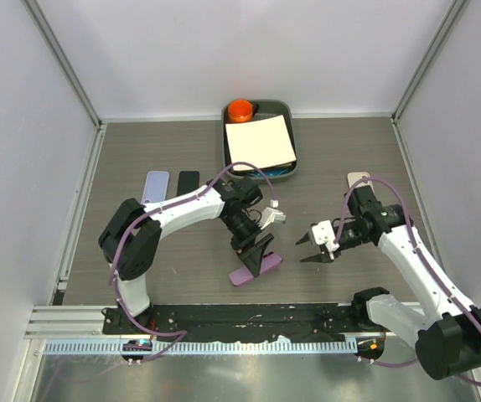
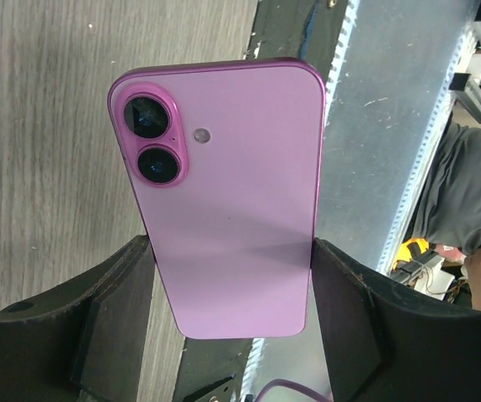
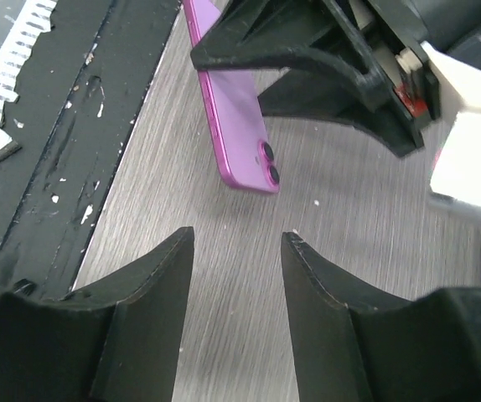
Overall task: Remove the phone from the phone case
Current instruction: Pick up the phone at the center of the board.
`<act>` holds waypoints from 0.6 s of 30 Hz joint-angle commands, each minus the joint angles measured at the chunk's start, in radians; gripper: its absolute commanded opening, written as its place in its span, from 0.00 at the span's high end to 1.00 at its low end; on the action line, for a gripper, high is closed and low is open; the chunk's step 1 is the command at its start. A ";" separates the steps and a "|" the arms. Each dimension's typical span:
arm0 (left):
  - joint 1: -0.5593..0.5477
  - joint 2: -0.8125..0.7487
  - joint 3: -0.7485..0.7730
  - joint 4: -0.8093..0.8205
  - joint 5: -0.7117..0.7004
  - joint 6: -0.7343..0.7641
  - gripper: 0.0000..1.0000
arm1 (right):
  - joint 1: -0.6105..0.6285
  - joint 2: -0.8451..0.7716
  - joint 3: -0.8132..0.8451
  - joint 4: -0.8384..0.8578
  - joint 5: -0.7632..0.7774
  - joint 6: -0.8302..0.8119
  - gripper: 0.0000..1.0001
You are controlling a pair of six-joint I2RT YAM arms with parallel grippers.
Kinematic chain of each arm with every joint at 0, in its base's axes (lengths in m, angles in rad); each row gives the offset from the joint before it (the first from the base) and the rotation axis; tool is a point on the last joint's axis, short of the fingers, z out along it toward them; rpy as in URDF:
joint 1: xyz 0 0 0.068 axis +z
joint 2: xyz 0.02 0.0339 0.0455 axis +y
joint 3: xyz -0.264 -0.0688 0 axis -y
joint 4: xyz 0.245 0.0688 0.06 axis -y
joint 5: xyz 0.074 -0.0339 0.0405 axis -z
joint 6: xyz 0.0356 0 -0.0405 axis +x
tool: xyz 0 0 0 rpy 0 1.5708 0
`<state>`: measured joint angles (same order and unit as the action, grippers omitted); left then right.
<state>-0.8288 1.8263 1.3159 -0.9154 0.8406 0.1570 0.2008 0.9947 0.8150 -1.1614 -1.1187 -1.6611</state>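
Observation:
A purple phone [image 1: 249,272] with two rear camera lenses is tilted near the table's front middle, held up clear of the wood. I cannot tell a case apart from the phone. My left gripper [image 1: 258,252] is shut on the phone's two long edges. In the left wrist view the phone's back [image 2: 232,193] faces the camera, gripped near its bottom end by the gripper [image 2: 232,251]. My right gripper [image 1: 311,249] is open and empty, a short way right of the phone. In the right wrist view the gripper [image 3: 239,239] is open over bare wood, the phone [image 3: 236,126] beyond it.
A dark tray [image 1: 290,113] at the back middle holds a white sheet [image 1: 261,141] and an orange object [image 1: 240,109]. A light blue slab [image 1: 156,184] and a black slab [image 1: 188,181] lie at the left. A pale object [image 1: 358,177] lies at the right. A black rail [image 1: 249,316] runs along the front edge.

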 commanded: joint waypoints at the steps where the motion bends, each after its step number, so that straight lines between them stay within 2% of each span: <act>1: 0.003 -0.013 0.063 -0.048 0.100 -0.002 1.00 | 0.135 0.012 -0.025 0.320 0.075 0.269 0.49; 3: 0.005 -0.018 0.065 -0.056 0.107 0.003 1.00 | 0.219 0.019 -0.043 0.426 0.137 0.422 0.46; 5: 0.005 -0.018 0.065 -0.056 0.113 0.003 1.00 | 0.255 0.028 -0.059 0.535 0.158 0.481 0.43; 10: 0.008 -0.018 0.072 -0.060 0.127 0.006 1.00 | 0.321 0.067 -0.043 0.577 0.207 0.520 0.38; 18: 0.020 -0.019 0.075 -0.059 0.150 0.004 1.00 | 0.405 0.078 -0.077 0.604 0.250 0.543 0.39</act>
<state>-0.8188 1.8263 1.3457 -0.9562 0.9100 0.1612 0.5781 1.0756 0.7528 -0.6273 -0.8986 -1.1591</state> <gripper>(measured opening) 0.712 0.616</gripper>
